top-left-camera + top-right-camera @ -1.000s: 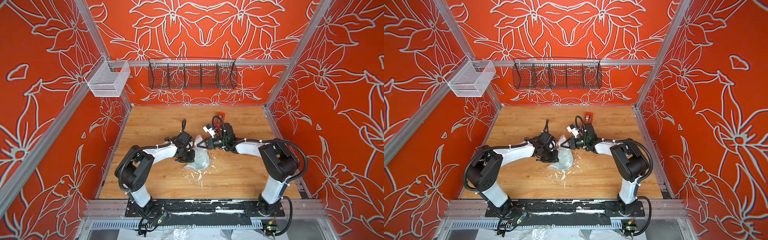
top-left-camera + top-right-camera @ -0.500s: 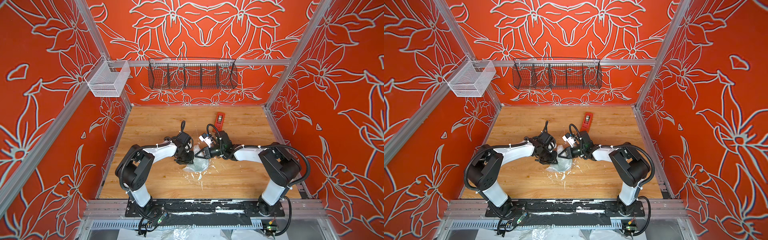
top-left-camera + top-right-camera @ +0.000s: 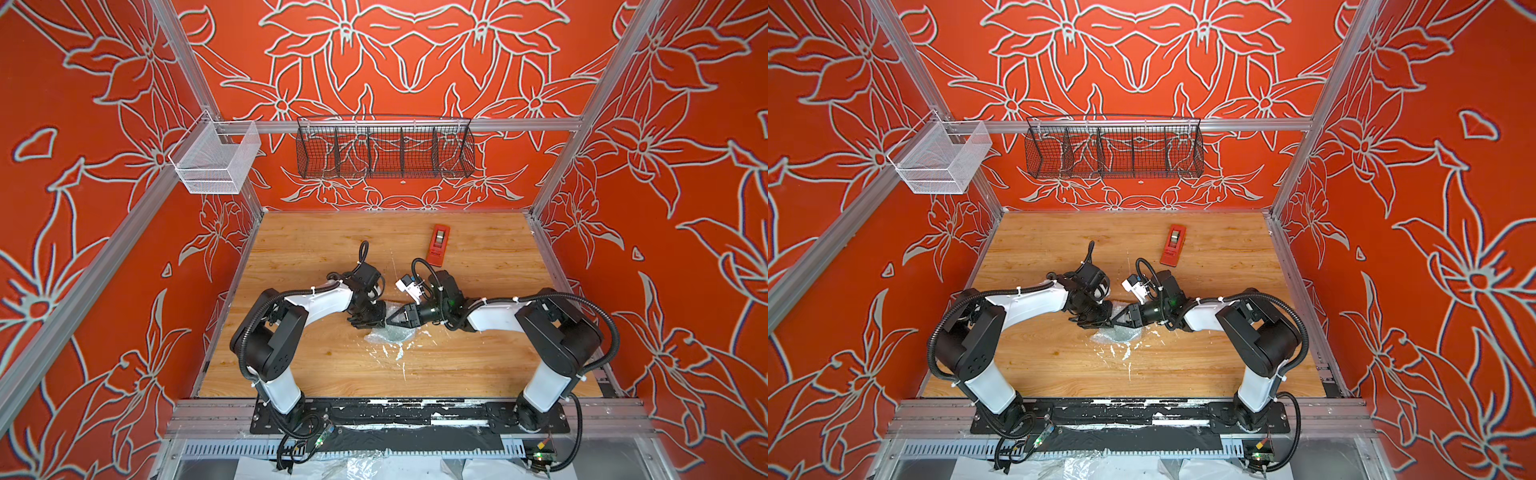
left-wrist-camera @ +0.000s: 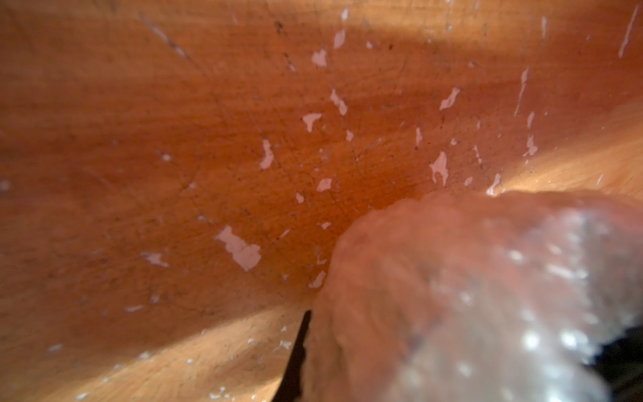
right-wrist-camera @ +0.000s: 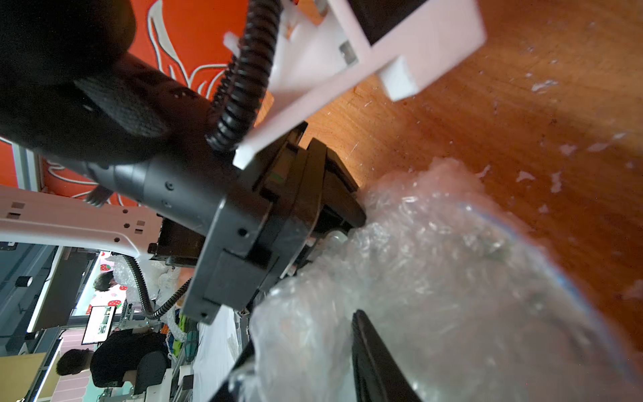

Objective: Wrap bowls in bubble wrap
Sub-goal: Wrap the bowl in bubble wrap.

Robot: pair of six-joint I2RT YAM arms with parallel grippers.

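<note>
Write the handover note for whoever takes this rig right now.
Left gripper: shut, apparently pinching the edge of the bubble wrap.
Right gripper: jaws apart, with wrap between them.
Bowl: mid-table under the bunched wrap, mostly covered.
Tape dispenser: lying toward the far side of the table, neither gripper on it.
Done: wrap gathered over the bowl.
Left: tuck in the loose ends, then probably tape it shut.

Crumpled translucent bubble wrap (image 3: pixel 387 336) bunched over the small, barely visible bowl (image 5: pixel 495 252), mid wooden table (image 3: pixel 316 374).
</note>
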